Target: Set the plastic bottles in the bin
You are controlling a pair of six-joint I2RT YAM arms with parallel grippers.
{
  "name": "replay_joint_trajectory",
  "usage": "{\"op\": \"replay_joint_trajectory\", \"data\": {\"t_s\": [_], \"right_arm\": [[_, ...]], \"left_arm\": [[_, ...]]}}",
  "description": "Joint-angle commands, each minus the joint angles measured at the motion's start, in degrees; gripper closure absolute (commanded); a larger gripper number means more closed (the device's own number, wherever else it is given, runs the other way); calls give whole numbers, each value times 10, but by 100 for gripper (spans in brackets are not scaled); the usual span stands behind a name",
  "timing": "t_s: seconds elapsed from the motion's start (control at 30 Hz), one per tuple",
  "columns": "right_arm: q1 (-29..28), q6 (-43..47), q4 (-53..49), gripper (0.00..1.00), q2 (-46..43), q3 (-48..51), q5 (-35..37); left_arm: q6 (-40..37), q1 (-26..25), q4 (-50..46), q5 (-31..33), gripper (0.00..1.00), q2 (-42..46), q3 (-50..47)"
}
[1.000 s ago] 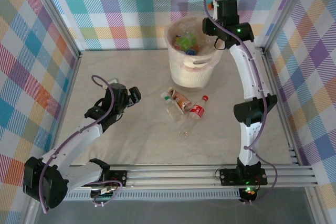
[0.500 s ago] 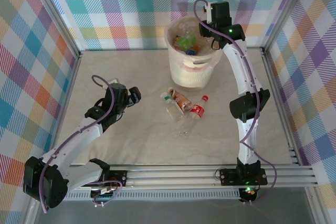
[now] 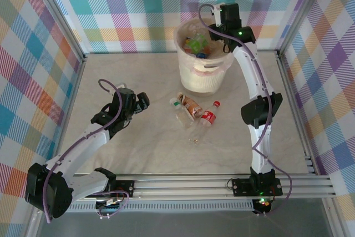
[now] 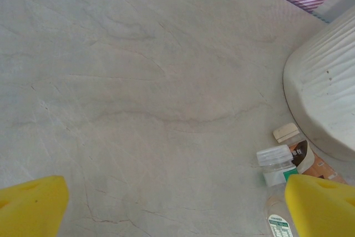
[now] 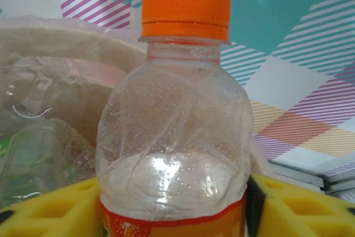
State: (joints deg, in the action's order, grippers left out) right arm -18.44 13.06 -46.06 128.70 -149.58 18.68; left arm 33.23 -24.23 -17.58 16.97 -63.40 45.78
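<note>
On the left, left hand point(image 4: 177, 206) spread wide over the desk point(image 4: 138, 81). Mid-desk, a few loose plastic bottles point(image 3: 192, 106) lying near the bin point(image 3: 202, 79), with more inside it. On the right, above the bin's rim, right hand point(image 5: 175, 203) flanking an upright orange-capped bottle point(image 5: 175, 131); cannot tell whether pinching it or merely beside it.

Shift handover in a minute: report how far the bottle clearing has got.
Done: several bottles lie in the bin. In hand: right tool holds an orange-capped bottle at the bin's rim. Remaining: three bottles on the table; left tool open, empty.
</note>
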Motion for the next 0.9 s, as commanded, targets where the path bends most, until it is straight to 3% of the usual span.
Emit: {"op": "replay_joint_trajectory", "data": {"t_s": [0.0, 0.13, 0.33, 0.63, 0.87], "right_arm": [[-12, 12, -1, 29, 4, -20, -1], [-13, 5, 2, 21, -4, -20, -5], [-13, -14, 10, 19, -23, -20, -26], [-13, -69, 44, 38, -26, -21, -38], [-11, -106, 83, 38, 1, -27, -40]], "left_arm": [[4, 10, 8, 1, 0, -2, 6], [3, 10, 6, 3, 0, -1, 6], [3, 10, 6, 2, 0, -6, 7], [3, 10, 5, 2, 0, -9, 7], [4, 10, 5, 3, 0, -8, 6]]}}
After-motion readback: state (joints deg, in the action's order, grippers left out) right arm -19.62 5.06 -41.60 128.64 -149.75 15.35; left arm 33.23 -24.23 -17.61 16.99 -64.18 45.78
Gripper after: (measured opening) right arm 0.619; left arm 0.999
